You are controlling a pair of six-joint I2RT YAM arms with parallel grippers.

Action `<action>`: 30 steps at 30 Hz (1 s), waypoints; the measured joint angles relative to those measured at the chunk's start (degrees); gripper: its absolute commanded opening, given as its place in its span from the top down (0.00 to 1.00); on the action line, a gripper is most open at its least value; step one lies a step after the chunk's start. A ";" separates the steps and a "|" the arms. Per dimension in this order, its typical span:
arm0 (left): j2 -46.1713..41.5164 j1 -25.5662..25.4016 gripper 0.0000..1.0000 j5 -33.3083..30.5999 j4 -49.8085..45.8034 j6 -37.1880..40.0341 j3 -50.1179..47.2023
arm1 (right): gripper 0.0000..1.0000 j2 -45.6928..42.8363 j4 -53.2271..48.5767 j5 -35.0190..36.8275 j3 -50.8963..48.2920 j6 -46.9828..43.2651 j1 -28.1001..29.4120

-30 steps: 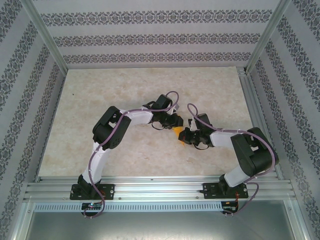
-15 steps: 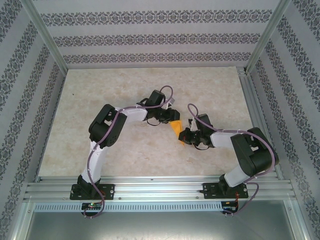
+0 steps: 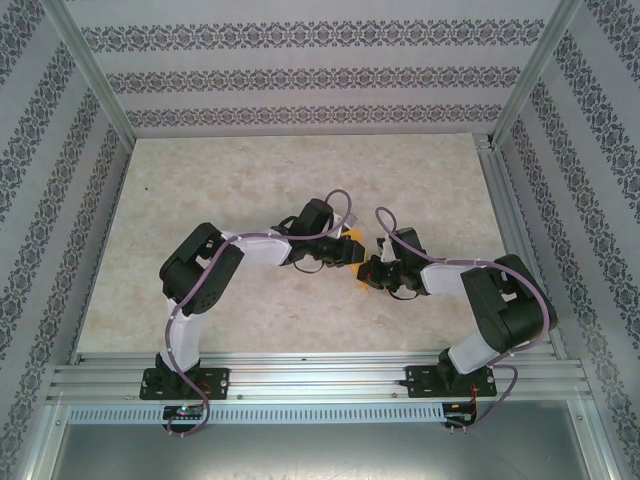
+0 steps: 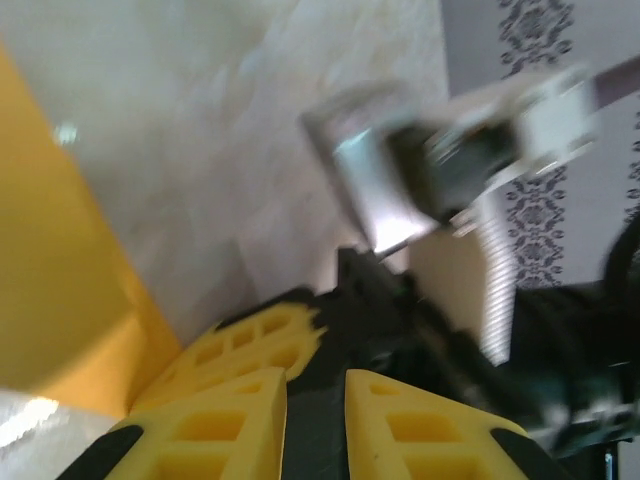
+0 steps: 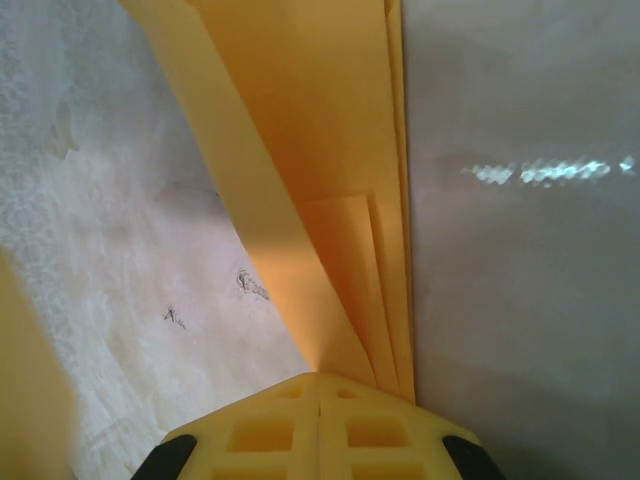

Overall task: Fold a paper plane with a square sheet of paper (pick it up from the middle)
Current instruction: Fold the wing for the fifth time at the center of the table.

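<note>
Swinging its elbow down toward the near-left, the left arm has brought the left end effector [image 3: 351, 252] closer to the right end effector [image 3: 369, 272], covering much of the orange paper seen earlier. Both meet near the middle of the surface [image 3: 200, 200]. The right end effector is clamped shut on the paper plane [image 5: 310, 150], whose folded layers fan out from its fingertips. The left end effector's jaws stand slightly apart with nothing between them, the paper just beside it.

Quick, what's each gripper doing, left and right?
Left gripper: slightly open, holding nothing.
Right gripper: closed, holding the folded paper.
</note>
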 measured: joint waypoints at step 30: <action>6.21 1.42 0.89 -5.55 6.08 -4.00 -1.11 | 1.00 0.02 -0.44 -0.04 0.20 -0.09 0.00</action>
